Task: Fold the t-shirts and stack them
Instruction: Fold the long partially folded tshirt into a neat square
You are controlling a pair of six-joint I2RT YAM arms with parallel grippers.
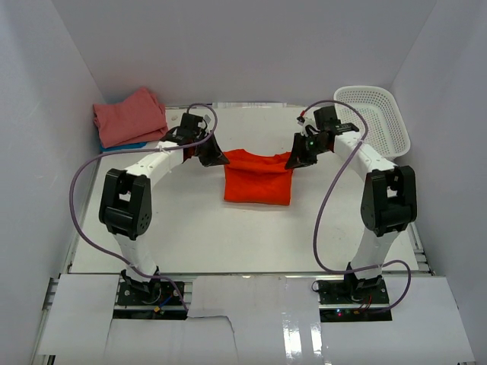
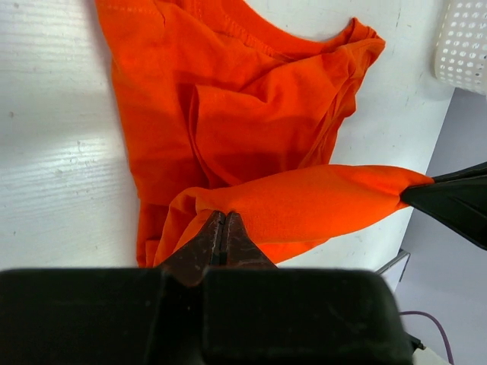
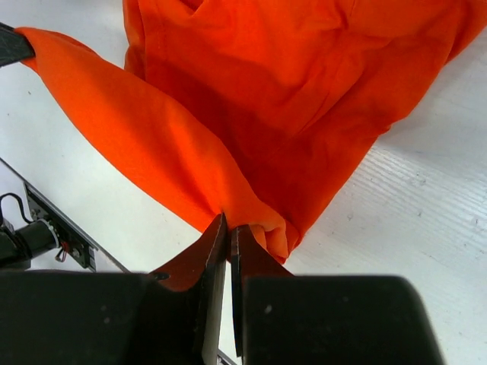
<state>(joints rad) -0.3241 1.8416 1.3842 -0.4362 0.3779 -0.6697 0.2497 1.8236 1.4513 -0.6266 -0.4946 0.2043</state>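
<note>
The bright orange-red t-shirt [image 1: 258, 177] lies mid-table with its near edge lifted between both grippers. My left gripper [image 1: 215, 158] is shut on the shirt's near left corner [image 2: 228, 205]. My right gripper [image 1: 297, 161] is shut on the near right corner [image 3: 236, 217]. The held edge stretches taut between them [image 2: 319, 198], above the rest of the shirt [image 3: 304, 84]. The salmon-pink t-shirt [image 1: 129, 116] lies folded at the back left, on top of a blue t-shirt [image 1: 125, 146] of which only a sliver shows.
A white plastic mesh basket [image 1: 373, 118] stands at the back right, also at the corner of the left wrist view [image 2: 464, 42]. White walls enclose the table on three sides. Cables loop from both arms.
</note>
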